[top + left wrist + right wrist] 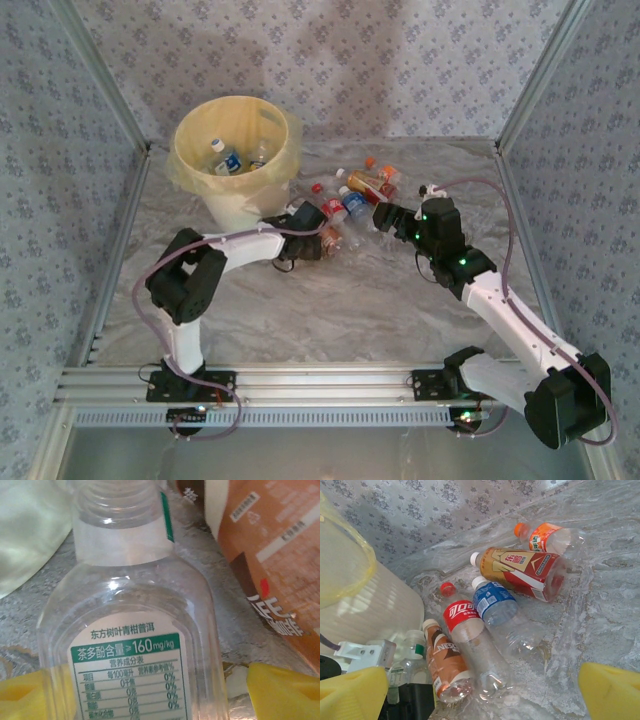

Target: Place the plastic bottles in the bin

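My left gripper (160,695) stands open astride a clear plastic bottle with a green-and-white label (132,605), not yet pinching it, just beside the round cream-yellow bin (235,200) holding two bottles, while my right gripper (482,690) hangs wide and empty over five other plastic bottles (495,607) lying on the marbled grey table (330,310)

Left arm (240,245) and right arm (510,305) have white link shells, black joint housings and thin purplish cables (503,245); the pincer pads (607,690) are yellow, seemingly foam.
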